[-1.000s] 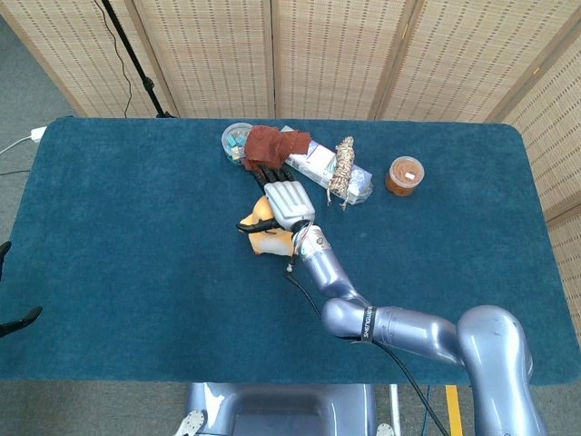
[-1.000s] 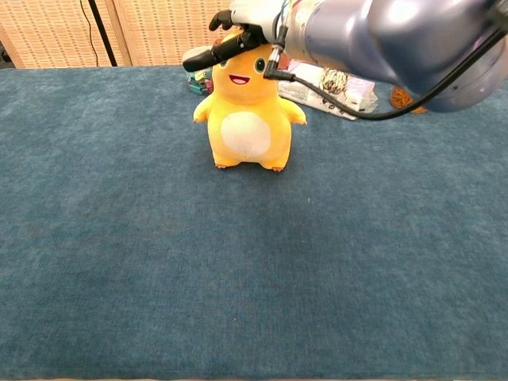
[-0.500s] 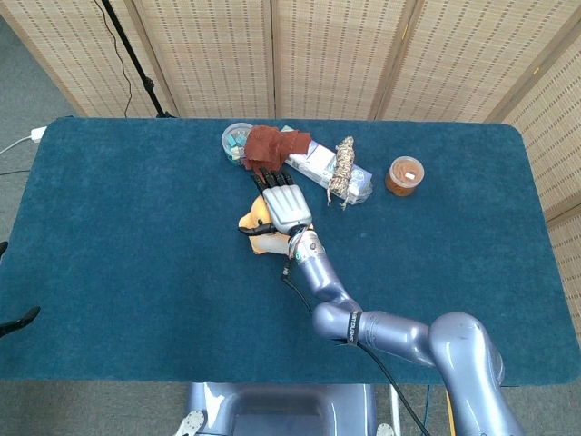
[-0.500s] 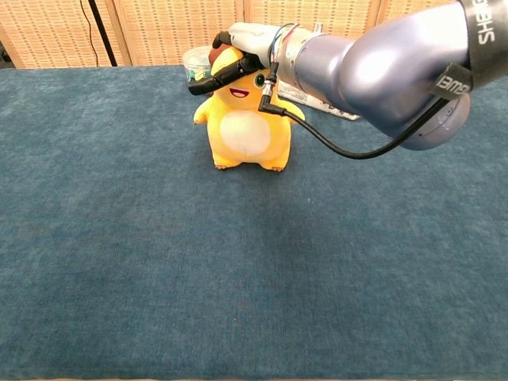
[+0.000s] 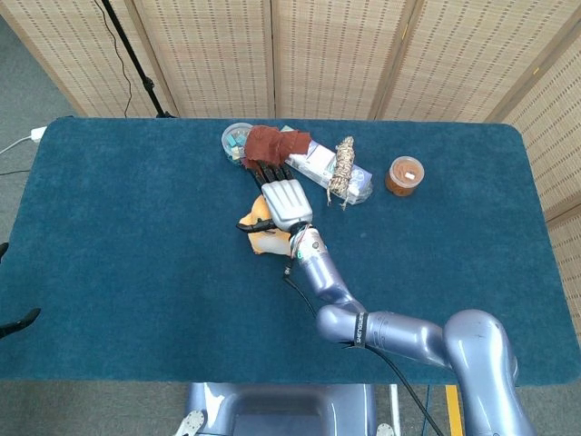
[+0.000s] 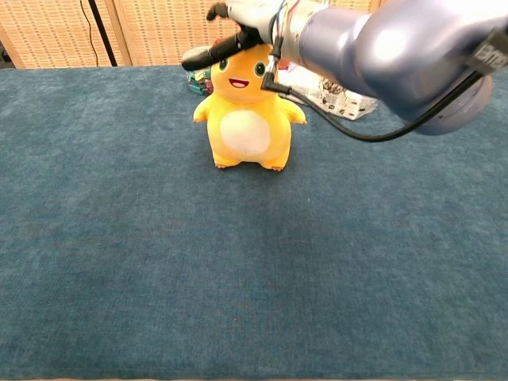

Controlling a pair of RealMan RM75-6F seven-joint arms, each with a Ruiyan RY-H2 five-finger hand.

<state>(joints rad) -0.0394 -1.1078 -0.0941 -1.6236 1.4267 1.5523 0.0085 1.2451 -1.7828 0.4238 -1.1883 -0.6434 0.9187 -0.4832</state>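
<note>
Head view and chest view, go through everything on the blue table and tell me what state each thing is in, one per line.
Yellow plush toy: upright on its feet, facing the chest camera.
Right robot hand: moving just above the toy's head, fingers spread.
Dark red crumpled cloth: bunched up, lying partly over the packet.
Clear round plastic tub: upright, with small items inside.
Clear plastic packet: lying flat.
Coiled twine bundle: lying across the packet.
Small orange-brown jar: upright, lid on.

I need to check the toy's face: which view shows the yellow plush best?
The chest view: the yellow plush stands upright facing the camera, face and belly plain. The head view shows only a sliver of it beneath the right hand.
</note>
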